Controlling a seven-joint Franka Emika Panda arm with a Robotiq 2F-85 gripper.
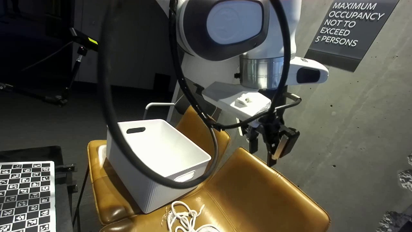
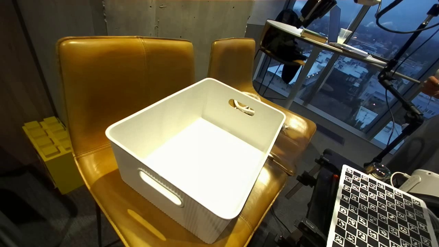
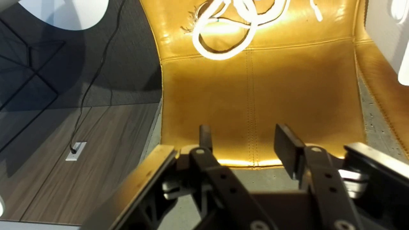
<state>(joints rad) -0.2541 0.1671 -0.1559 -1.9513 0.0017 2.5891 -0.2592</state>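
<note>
Looping white rope (image 3: 253, 24), ribbed box (image 2: 202, 219), leather chair (image 3: 207, 95)

Bin (image 2: 205, 161) open abv; chair bk (image 2: 116, 85) alongside.

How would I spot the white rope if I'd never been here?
Start at the grey concrete wall, where two tan chairs stand side by side. One carries a white bin; on the neighbouring seat, beside that bin, lies the white rope. Unlike the boxy, straight-edged bin, it is a loose tangle of loops with frayed wisps.
</note>
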